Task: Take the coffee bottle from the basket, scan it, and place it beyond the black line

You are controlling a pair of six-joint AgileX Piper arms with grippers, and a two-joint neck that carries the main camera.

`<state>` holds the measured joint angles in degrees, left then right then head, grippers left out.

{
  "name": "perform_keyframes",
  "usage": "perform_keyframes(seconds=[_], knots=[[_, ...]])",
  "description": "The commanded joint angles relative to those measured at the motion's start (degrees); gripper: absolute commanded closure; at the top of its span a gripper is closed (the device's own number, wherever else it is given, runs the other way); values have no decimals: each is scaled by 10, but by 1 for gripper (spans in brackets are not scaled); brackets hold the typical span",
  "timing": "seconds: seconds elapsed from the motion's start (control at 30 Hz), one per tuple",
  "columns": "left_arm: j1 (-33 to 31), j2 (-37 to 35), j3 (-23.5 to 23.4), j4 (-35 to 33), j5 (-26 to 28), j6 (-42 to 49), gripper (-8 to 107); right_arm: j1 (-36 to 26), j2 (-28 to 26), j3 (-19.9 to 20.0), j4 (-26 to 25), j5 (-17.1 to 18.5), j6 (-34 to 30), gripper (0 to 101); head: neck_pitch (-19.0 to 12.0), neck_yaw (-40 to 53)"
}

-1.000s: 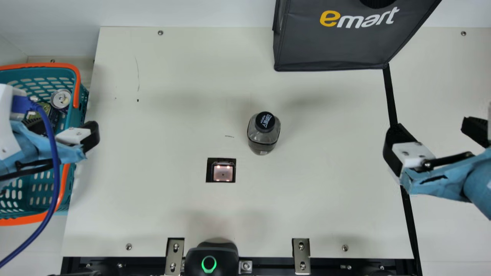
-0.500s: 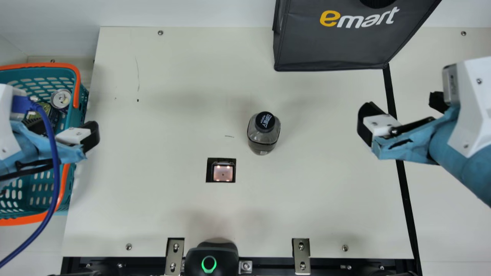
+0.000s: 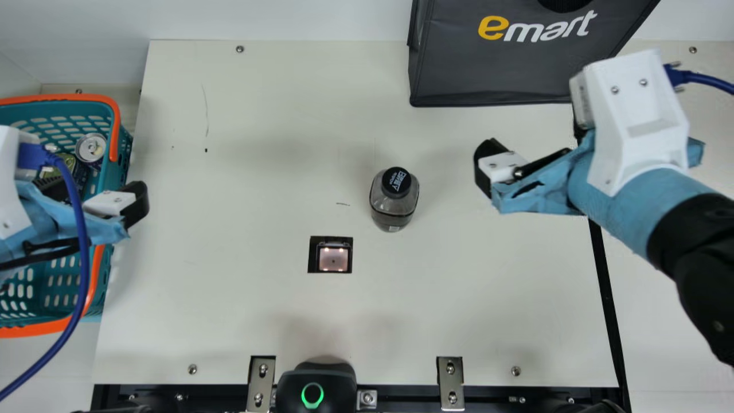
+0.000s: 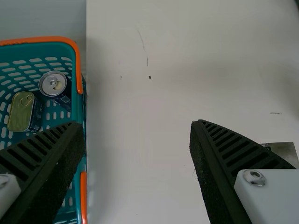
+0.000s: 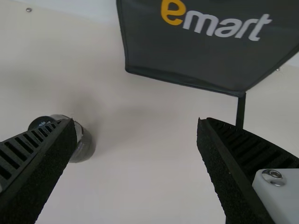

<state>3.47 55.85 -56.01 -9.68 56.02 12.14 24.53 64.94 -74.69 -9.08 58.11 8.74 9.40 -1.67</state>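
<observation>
Basket (image 3: pixel 67 97) lies left of bottle (image 3: pixel 394 203) — bag (image 3: pixel 499 71) behind.

Quite bright and even in main view, softly shadowed on the table (image 3: pixel 275 321) beside the bottle (image 3: pixel 393 212), glowing at the scanner (image 3: pixel 333 259), rather dimmer in both wrist views

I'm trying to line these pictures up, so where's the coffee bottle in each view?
Main view: the coffee bottle stands upright, just right of centre.
Left wrist view: can't place it; the dark sliver at upper right is too cut off to tell.
Right wrist view: at left, partly behind a finger of the right gripper.
Shared landmark: the cream table.
</observation>
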Motion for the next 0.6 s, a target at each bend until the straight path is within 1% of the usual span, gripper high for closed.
perform_keyframes(seconds=[0.0,0.57], knots=[[0,0,0,0,0,0,9,19,5,0,-6,-1,9,10,-15,1],[0,0,0,0,0,0,9,134,58,-6,-48,-12,73,10,-15,1]])
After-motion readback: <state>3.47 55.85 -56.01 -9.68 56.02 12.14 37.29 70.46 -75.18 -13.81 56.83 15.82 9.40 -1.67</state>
